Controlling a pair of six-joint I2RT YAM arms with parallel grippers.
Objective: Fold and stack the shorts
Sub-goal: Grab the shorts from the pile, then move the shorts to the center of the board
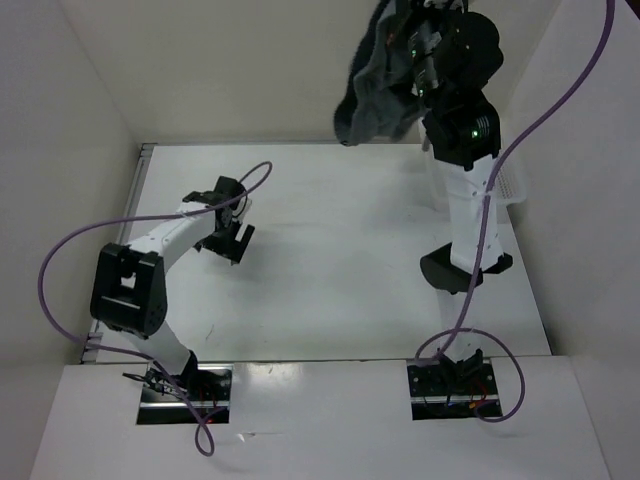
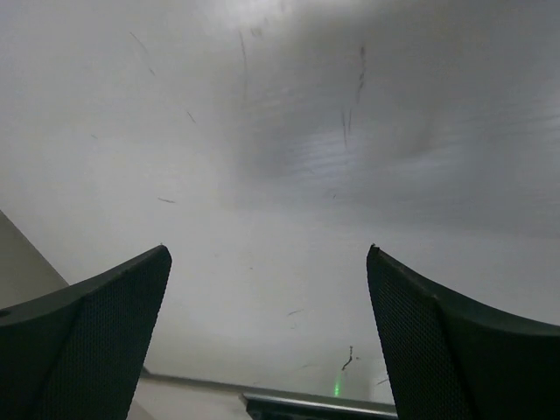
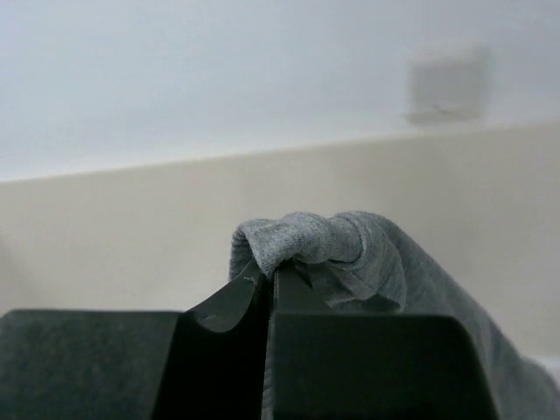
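Note:
The grey shorts [image 1: 372, 92] hang bunched in the air at the top of the overhead view, well above the far edge of the white table [image 1: 340, 250]. My right gripper [image 1: 418, 38] is raised high and shut on them. In the right wrist view a rolled fold of the shorts [image 3: 328, 241] bulges out over the closed fingertips of the right gripper [image 3: 269, 276], and more cloth trails down to the right. My left gripper [image 1: 232, 228] hovers low over the left part of the table, open and holding nothing. Its two fingers [image 2: 96, 341] stand wide apart over bare tabletop.
A white mesh basket [image 1: 517, 188] shows at the table's right edge, mostly hidden behind the right arm. White walls close in the table on the left, back and right. Purple cables [image 1: 80, 240] loop from both arms.

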